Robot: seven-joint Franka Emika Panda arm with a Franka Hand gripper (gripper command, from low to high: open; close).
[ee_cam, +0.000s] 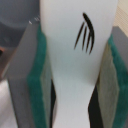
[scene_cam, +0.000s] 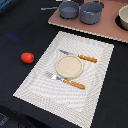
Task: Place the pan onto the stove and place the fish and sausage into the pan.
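Currently I read no brand, label or legible writing in either view; the only marking is a set of black curved strokes on the fish (ee_cam: 75, 60), which look like a fin detail.

Gripper status: in the wrist view the white fish fills the frame, with a green-edged pad (ee_cam: 39, 85) pressed against each side of it. I log the gripper (ee_cam: 75, 87) as clamped on the fish. The arm does not appear in the exterior view.

Task items, exterior view:
- Stove (scene_cam: 107, 25): pinkish-brown board at the far edge of the table.
- Pan (scene_cam: 68, 9): grey-blue, standing on the stove, thin handle pointing toward the exterior view's left.
- Sausage (scene_cam: 27, 57): red-orange, lying on the black cloth, well apart from the stove and near the exterior view's left.

Other items: a deeper grey pot (scene_cam: 91, 12) stands just beside the pan. A striped beige placemat (scene_cam: 70, 75) carries a round beige plate (scene_cam: 69, 66), with an orange-handled knife (scene_cam: 78, 56) on its far side and an orange-handled fork (scene_cam: 66, 80) on its near side.

Surface: a black tablecloth (scene_cam: 20, 30) covers the table.
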